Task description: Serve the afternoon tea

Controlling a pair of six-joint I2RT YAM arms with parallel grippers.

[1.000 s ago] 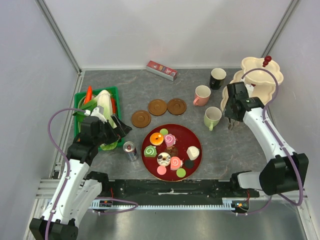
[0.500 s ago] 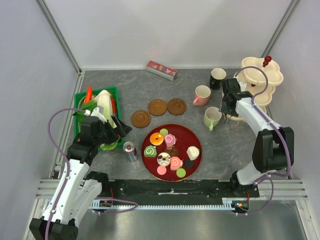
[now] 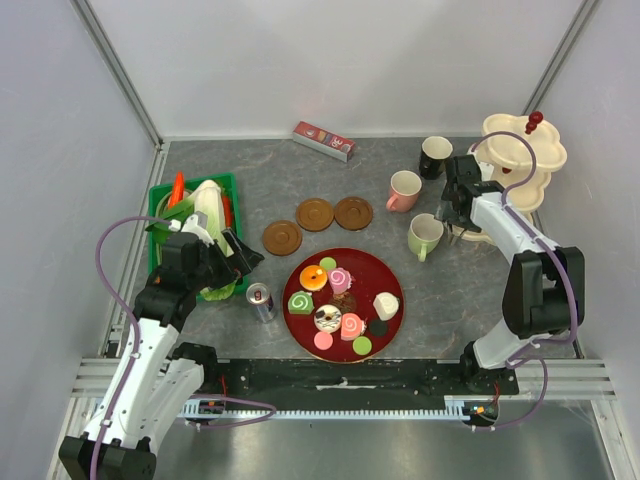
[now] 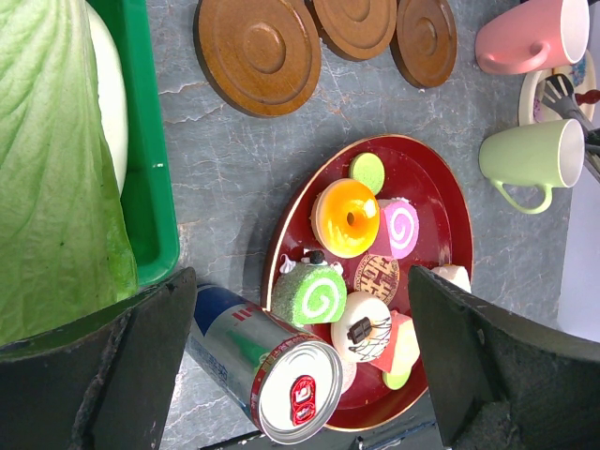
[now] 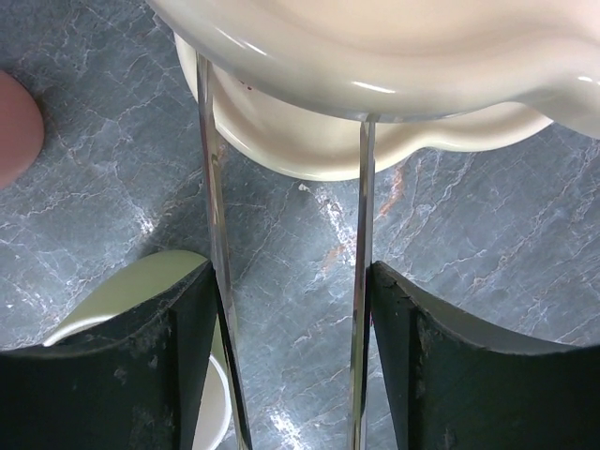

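Note:
Several toy pastries (image 3: 340, 298) lie on a dark red tray (image 3: 392, 275), also in the left wrist view (image 4: 347, 217). Three brown saucers (image 3: 315, 214) sit behind the tray. The black mug (image 3: 435, 156), pink mug (image 3: 404, 190) and pale green mug (image 3: 425, 236) stand left of the cream tiered stand (image 3: 520, 150). My right gripper (image 3: 462, 232) is opening around metal tongs (image 5: 214, 234), between the green mug (image 5: 141, 281) and the stand's base (image 5: 375, 141). My left gripper (image 3: 240, 262) is open and empty above a drink can (image 4: 253, 366).
A green crate (image 3: 165, 200) with a cabbage and other vegetables stands at the left, right beside my left gripper. The drink can (image 3: 261, 301) stands between the crate and the tray. A red box (image 3: 323, 140) lies at the back. Walls close in on three sides.
My right arm has folded in and its gripper with the tongs has moved slightly back toward the stand. The left arm has not moved.

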